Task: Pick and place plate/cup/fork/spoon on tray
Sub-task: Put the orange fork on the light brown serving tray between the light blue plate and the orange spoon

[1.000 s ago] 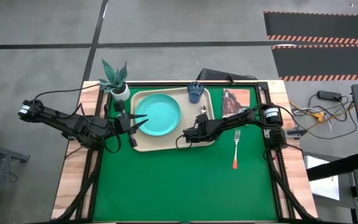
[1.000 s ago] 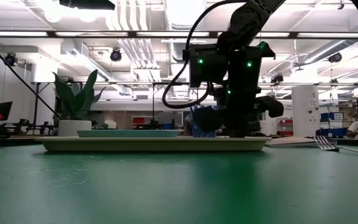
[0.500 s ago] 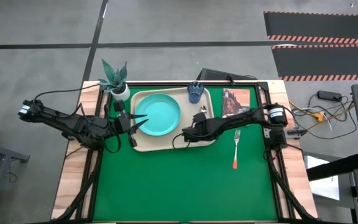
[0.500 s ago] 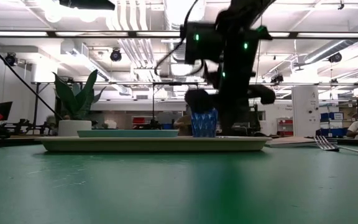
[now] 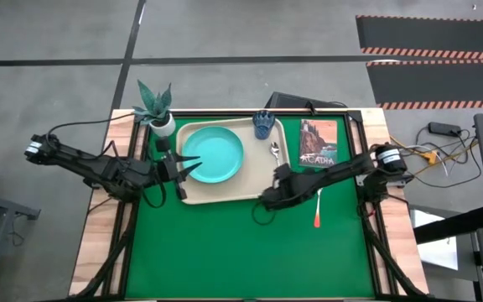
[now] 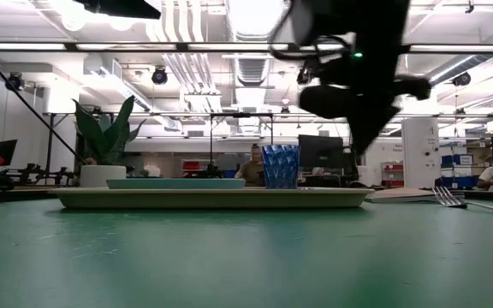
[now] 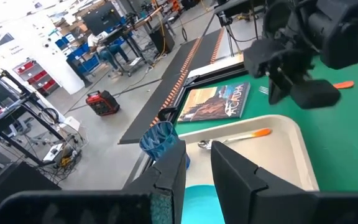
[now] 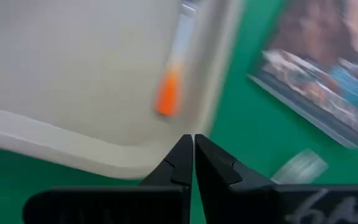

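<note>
High view: my tray holds the plate on its left half, the cup at its far right corner, and the spoon along its right edge. The fork lies on the green mat right of the tray, near a book. A potted plant stands by the tray's far left corner. Beyond the table, the low view shows a workshop with ceiling lights. Since half a second ago my right gripper has pulled back off the tray to its near right corner, fingers pressed together, the spoon left behind. My left gripper waits at the tray's left edge, fingers spread.
</note>
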`<action>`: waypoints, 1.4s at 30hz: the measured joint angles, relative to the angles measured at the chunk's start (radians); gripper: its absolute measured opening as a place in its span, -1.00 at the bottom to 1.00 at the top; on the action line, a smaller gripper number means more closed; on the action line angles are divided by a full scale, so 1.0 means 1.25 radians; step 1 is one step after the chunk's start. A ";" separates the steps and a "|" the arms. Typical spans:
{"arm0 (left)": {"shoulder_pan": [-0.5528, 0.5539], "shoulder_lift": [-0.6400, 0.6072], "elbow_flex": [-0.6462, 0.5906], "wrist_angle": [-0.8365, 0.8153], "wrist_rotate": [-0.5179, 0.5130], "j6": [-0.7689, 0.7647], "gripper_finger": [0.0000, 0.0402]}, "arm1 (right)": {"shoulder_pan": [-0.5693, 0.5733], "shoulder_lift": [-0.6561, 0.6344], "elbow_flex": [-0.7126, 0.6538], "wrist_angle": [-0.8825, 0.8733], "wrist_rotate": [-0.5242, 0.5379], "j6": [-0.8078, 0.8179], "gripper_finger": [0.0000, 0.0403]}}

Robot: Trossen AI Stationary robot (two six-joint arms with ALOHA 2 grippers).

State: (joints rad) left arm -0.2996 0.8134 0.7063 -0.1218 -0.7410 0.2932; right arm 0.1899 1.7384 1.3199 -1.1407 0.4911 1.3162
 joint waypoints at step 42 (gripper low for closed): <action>0.000 0.025 0.001 0.030 0.000 -0.028 -0.70 | 0.199 -0.237 -0.430 0.085 0.041 0.469 -0.38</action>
State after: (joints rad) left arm -0.2996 0.8444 0.7078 -0.0839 -0.7406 0.2580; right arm 0.4384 1.4422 0.7822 -1.0349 0.5424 1.9025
